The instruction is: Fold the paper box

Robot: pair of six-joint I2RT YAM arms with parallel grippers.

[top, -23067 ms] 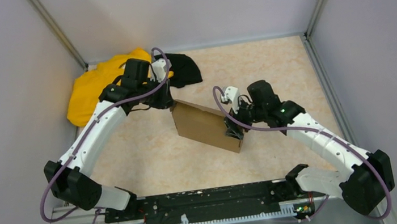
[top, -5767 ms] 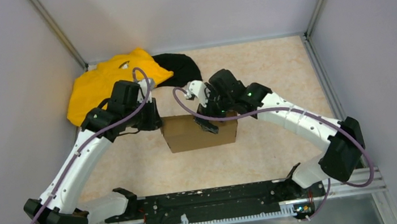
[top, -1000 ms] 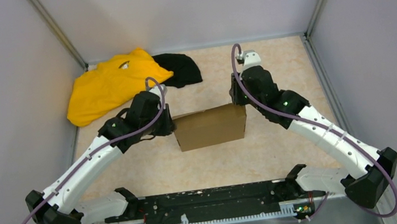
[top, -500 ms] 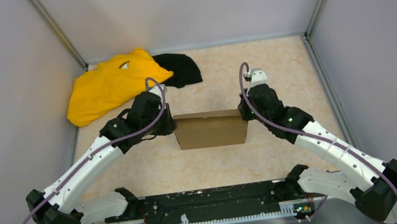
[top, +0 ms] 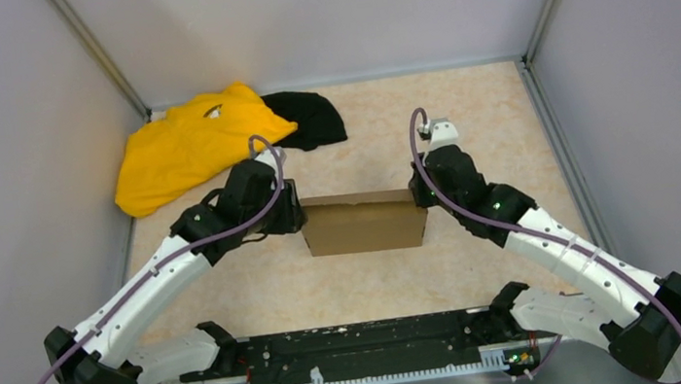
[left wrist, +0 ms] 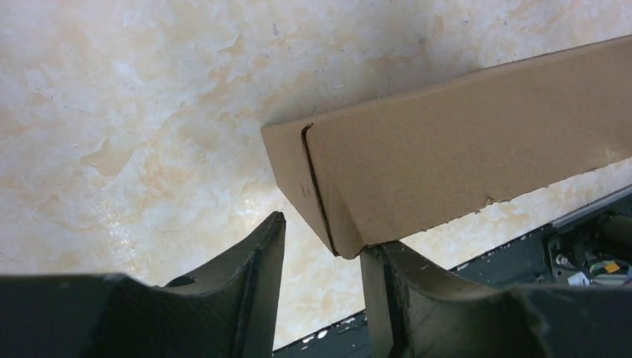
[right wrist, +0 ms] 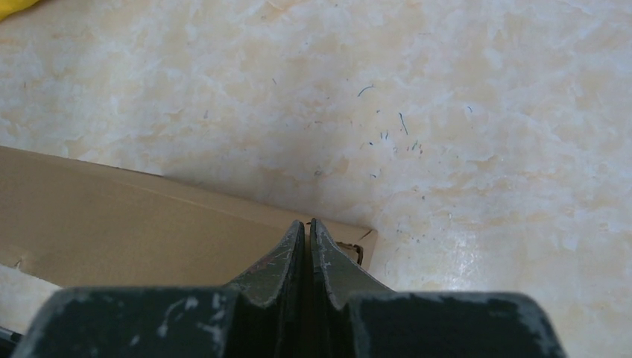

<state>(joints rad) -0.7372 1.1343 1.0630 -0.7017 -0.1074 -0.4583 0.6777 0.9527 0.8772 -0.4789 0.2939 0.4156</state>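
Paper box (top: 363, 226) lies on the marbled counter (top: 484, 116) between the 2 arms, a tall brown box with its top not fully closed, its long side facing the bases. From overhead the left claw (top: 292, 215) and right claw (top: 415, 194) are mostly buried under their own wrists, so their tips cannot be made out there, and they also cover the box's 2 short ends. Each wrist camera shows only 1 end of the box, with the rest cut off at the frame edge. On the left, the claw (left wrist: 324, 235) is spread, with the box's near corner poking in between its fingers (left wrist: 257, 283). The other finger seems to touch the lower edge. On the right, the claw (right wrist: 306, 224) is pressed together with nothing visible between its fingers. Its tips sit at the box's far edge just beside the corner, and contact is unclear. A yellow cloth (top: 184, 147) and a black cloth (top: 313, 117) lie at the far left, well apart from the box.
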